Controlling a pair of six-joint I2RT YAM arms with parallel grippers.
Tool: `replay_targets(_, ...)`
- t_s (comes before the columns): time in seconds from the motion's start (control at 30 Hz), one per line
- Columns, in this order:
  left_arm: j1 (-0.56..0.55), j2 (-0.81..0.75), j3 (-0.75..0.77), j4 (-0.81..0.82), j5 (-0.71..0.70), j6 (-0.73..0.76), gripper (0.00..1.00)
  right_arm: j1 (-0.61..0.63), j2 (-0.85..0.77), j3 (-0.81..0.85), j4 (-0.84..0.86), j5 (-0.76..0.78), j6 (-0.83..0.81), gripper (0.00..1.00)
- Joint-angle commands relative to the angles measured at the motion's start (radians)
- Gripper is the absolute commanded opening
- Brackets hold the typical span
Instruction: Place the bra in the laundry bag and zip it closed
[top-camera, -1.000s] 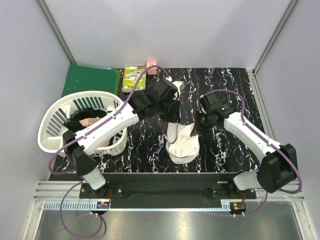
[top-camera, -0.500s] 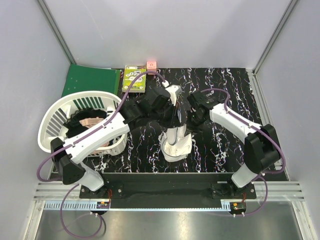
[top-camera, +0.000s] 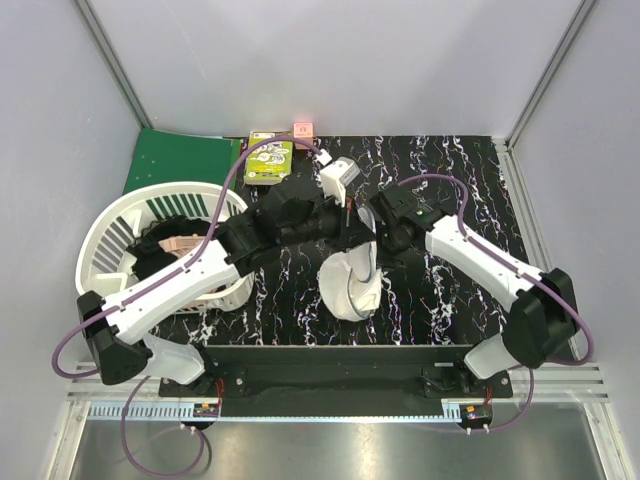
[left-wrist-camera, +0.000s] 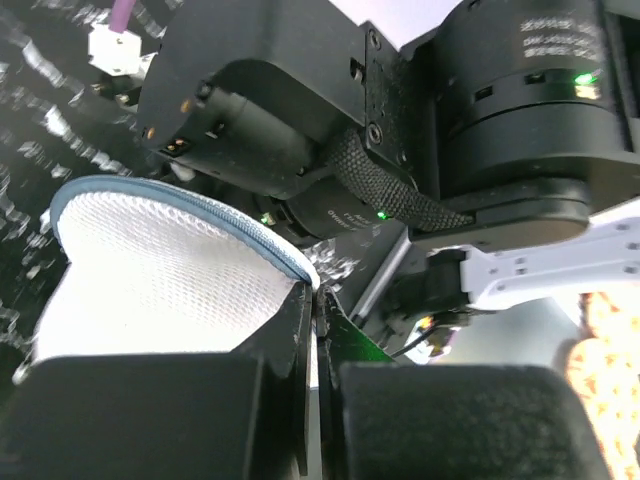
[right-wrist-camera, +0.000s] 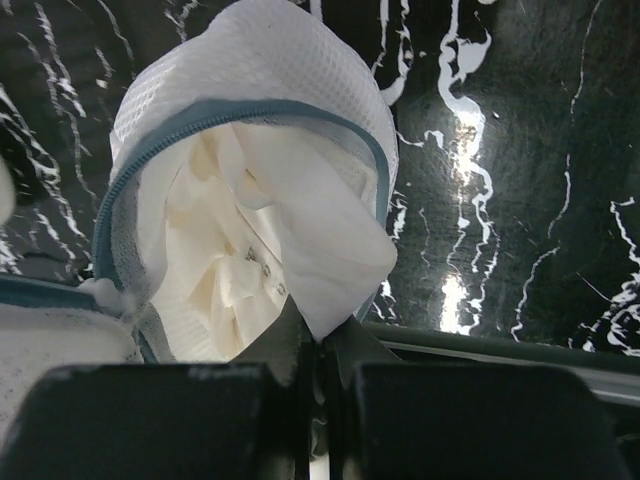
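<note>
The white mesh laundry bag (top-camera: 352, 287) hangs on edge over the black marbled table, held up by my left gripper. My left gripper (top-camera: 349, 230) is shut on its blue-grey zipper rim (left-wrist-camera: 200, 215); in the left wrist view the fingertips (left-wrist-camera: 300, 320) pinch the rim's end. My right gripper (top-camera: 374, 238) is shut on a white fabric flap (right-wrist-camera: 330, 250) at the bag's mouth (right-wrist-camera: 240, 230), which gapes and shows pale cream fabric with small metal snaps inside. The black bra (top-camera: 160, 228) lies in the basket beside a pale pink garment (top-camera: 185, 244).
A white slatted basket (top-camera: 105, 255) stands at the left under my left arm. Behind it lie a green folder (top-camera: 180, 160), a green-yellow packet (top-camera: 270, 160) and a small pink cube (top-camera: 302, 127). Grey walls close the back and sides.
Both grippers have drawn together above the bag. The right gripper moved left and the left arm stretched out. The bag still hangs on edge.
</note>
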Motion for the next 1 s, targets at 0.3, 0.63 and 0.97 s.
replay_targets(0.3, 0.011, -0.147, -0.205, 0.19, -0.031, -0.054, 0.0, 0.009, 0.031, -0.14, 0.445, -0.023, 0.101, 0.0)
replay_targets(0.63, 0.099, -0.257, -0.325, 0.213, -0.06, -0.091, 0.0, 0.007, 0.078, -0.157, 0.458, -0.256, 0.007, 0.44)
replay_targets(0.97, 0.197, -0.282, -0.4, 0.225, 0.02, -0.106, 0.0, -0.032, -0.017, -0.186, 0.461, -0.406, -0.038, 0.78)
